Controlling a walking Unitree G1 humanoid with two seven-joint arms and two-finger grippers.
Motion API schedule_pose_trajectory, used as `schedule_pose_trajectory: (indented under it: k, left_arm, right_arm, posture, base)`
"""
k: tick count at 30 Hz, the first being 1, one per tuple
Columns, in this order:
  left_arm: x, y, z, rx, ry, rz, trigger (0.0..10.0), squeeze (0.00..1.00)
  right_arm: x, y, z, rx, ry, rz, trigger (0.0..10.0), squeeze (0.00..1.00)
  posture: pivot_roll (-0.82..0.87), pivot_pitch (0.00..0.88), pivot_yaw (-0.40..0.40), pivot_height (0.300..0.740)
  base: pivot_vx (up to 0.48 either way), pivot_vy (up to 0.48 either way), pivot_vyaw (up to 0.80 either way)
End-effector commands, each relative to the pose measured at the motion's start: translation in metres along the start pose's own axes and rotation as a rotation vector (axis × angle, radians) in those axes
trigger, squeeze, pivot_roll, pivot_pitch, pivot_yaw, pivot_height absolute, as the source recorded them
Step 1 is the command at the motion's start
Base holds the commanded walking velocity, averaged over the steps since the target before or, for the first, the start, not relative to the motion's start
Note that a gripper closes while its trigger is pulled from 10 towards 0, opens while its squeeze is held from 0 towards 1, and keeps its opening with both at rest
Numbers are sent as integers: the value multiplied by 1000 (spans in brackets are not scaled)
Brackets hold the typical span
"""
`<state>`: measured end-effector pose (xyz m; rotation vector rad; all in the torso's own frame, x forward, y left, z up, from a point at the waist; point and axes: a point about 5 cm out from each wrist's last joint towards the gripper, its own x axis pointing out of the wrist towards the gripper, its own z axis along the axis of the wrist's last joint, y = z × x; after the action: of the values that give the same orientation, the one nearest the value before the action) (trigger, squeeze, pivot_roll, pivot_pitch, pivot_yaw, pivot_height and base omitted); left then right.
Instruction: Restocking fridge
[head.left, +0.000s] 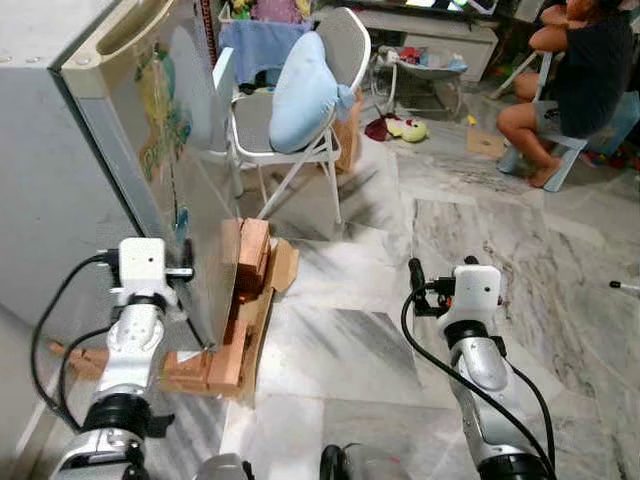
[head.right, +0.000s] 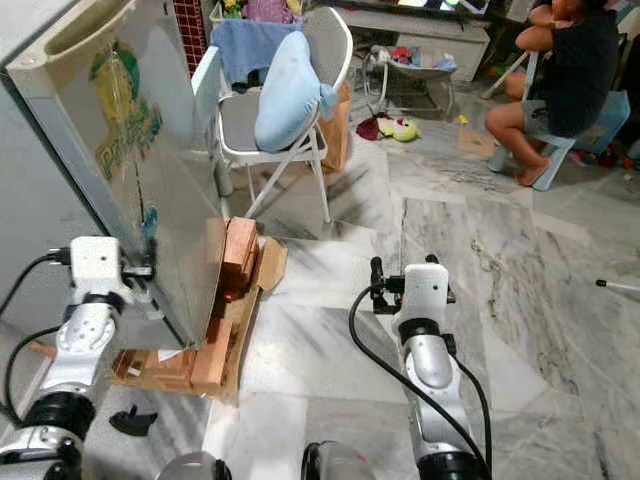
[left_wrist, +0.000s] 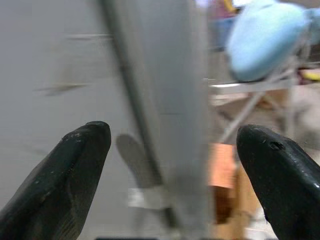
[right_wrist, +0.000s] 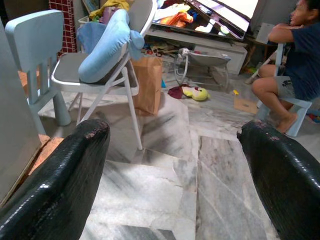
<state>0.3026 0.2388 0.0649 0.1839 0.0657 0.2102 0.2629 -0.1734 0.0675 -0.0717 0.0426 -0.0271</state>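
Grey metal, the fridge (head.left: 60, 190) fills the upper left of the left eye view, its top and left side cut off by the frame. Its door (head.left: 165, 150) carries a faded cartoon sticker and one recessed handle along the top edge; whether the door is fully shut is hard to make out. The left gripper (left_wrist: 170, 150) sits at the door's edge, fingers spread wide with the blurred edge between them, touching nothing visible. The right gripper (right_wrist: 175, 150), lower right of centre, is also spread wide over the marble floor (head.left: 400, 300), holding nothing. Torn cardboard (head.left: 240, 310) lies against the fridge's base. One folding chair (head.left: 300, 90) holds one blue cushion (head.left: 305, 85); one person (head.left: 575, 70) sits upper right, partly cropped.
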Motion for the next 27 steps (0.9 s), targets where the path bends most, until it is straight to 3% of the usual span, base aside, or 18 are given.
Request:
schedule_pose_trajectory:
  k: [1, 12, 21, 27]
  left_arm:
    - [5, -5, 6, -25, -19, -25, 10000, 0]
    - [20, -47, 34, -118, -89, -190, 10000, 0]
    - [14, -89, 57, -158, -172, -466, 10000, 0]
    - [-6, -130, 73, -128, -233, -732, 10000, 0]
  right_arm:
    - [2, -2, 4, 2, -8, -1, 10000, 0]
    - [6, 3, 11, 16, -24, 14, 10000, 0]
    - [8, 0, 9, 28, -9, 5, 10000, 0]
    - [9, 2, 10, 31, -14, 6, 10000, 0]
  posture:
    - [-2, 49, -64, 740]
    - [-4, 40, -64, 740]
    - [1, 34, -64, 740]
    - [3, 26, -64, 740]
  base:
    - [0, 0, 0]
    - [0, 0, 0]
    - [0, 0, 0]
    - [0, 0, 0]
